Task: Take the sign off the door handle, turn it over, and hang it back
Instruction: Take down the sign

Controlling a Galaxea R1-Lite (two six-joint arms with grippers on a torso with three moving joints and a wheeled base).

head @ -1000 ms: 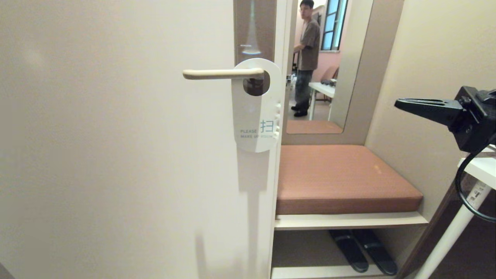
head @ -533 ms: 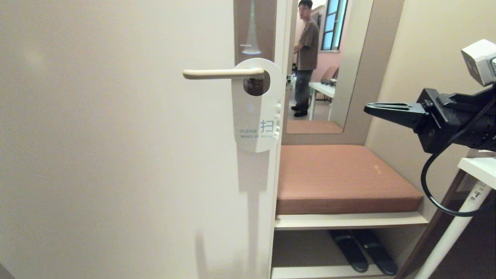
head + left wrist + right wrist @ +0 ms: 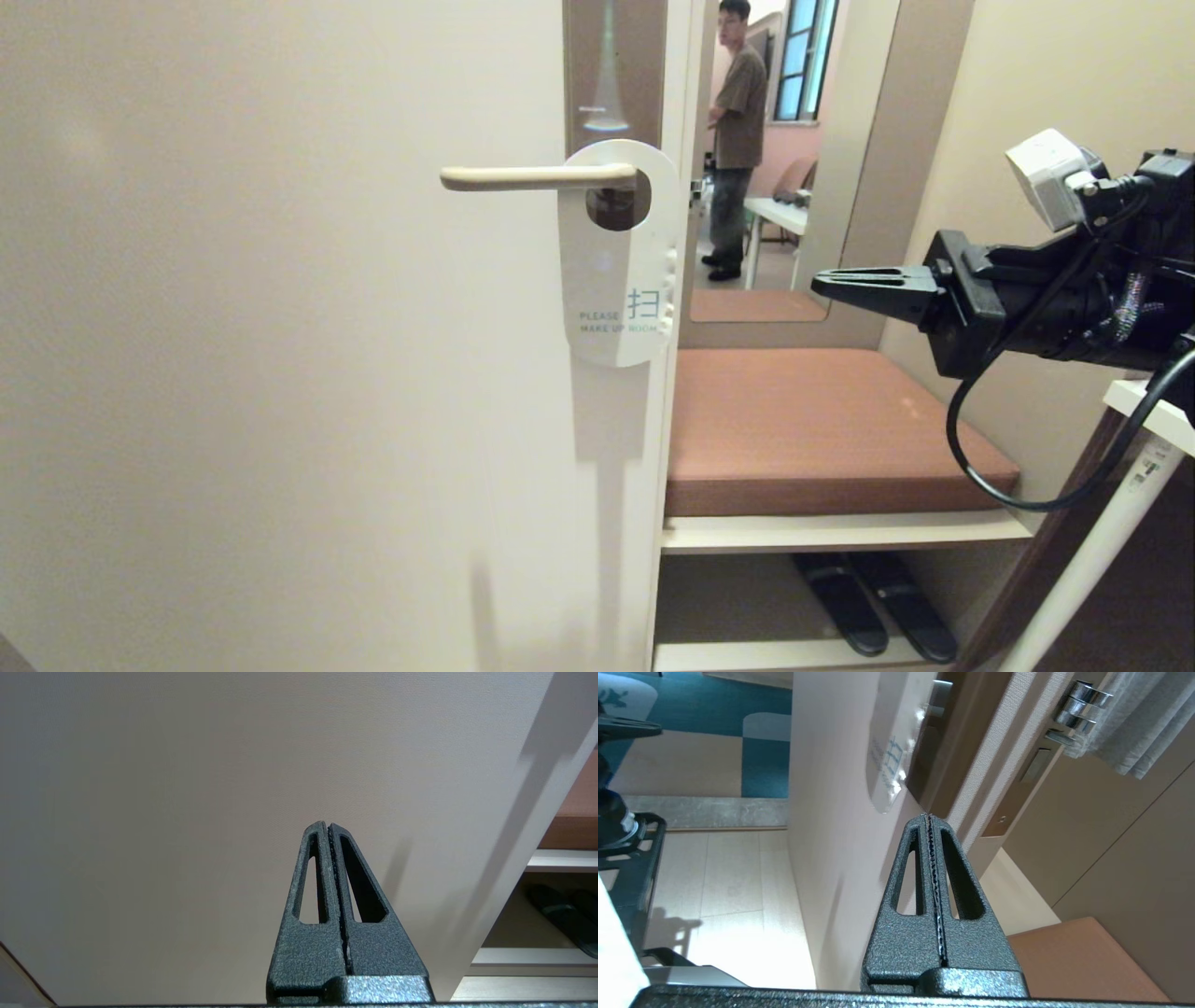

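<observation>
The sign [image 3: 618,271] hangs by its hole on the door handle [image 3: 537,176], white face out with blue "PLEASE MAKE UP ROOM", lying flat against the cream door [image 3: 280,373]. To its right, well apart, the right hand [image 3: 826,279] points level toward the sign above a brown cushioned seat [image 3: 822,429], its fingers pressed together and holding nothing. The left hand [image 3: 328,830], likewise pinched together and empty, faces the plain door low down.
</observation>
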